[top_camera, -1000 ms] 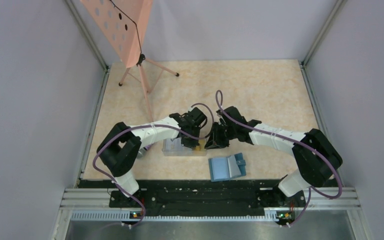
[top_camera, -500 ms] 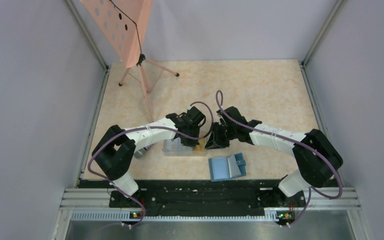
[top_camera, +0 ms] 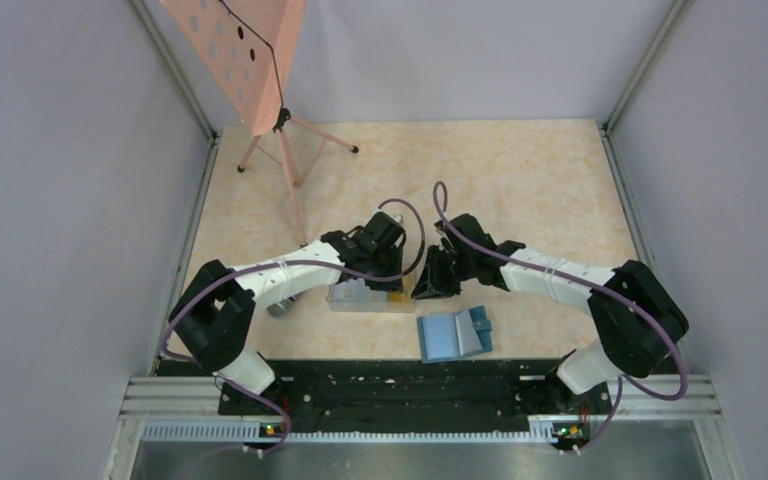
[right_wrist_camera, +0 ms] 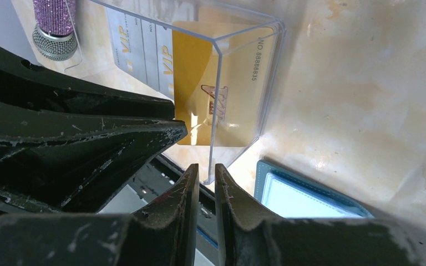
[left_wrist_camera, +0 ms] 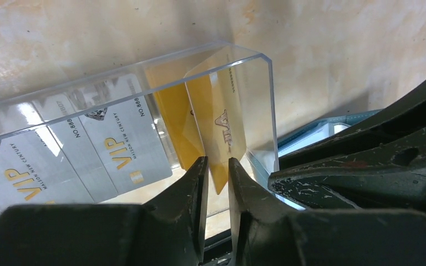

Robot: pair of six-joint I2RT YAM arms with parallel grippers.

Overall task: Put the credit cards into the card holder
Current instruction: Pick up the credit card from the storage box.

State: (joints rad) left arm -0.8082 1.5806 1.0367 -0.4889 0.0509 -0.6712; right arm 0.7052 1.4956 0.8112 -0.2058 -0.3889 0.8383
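A clear box (top_camera: pixel 360 298) stands in front of both arms and holds the credit cards upright. In the left wrist view several silver VIP cards (left_wrist_camera: pixel 116 149) fill its left part, then a yellow card (left_wrist_camera: pixel 175 116) and a gold-brown card (left_wrist_camera: pixel 222 116) at the right end. My left gripper (left_wrist_camera: pixel 218 166) is slightly open around the gold-brown card's lower corner; the card leans away from the yellow one. My right gripper (right_wrist_camera: pixel 207 172) is closed on the box's end wall (right_wrist_camera: pixel 216 111). The teal card holder (top_camera: pixel 453 335) lies open on the table just right of the box, near the front edge.
A pink music stand (top_camera: pixel 245 60) on a tripod stands at the back left. A purple glitter microphone (right_wrist_camera: pixel 55 25) lies left of the box. A black rail (top_camera: pixel 390 390) runs along the table's near edge. Grey walls close in both sides.
My left arm has swung its elbow out to the left, and its wrist has shifted slightly back over the box. The right arm, the box and the card holder have not moved.
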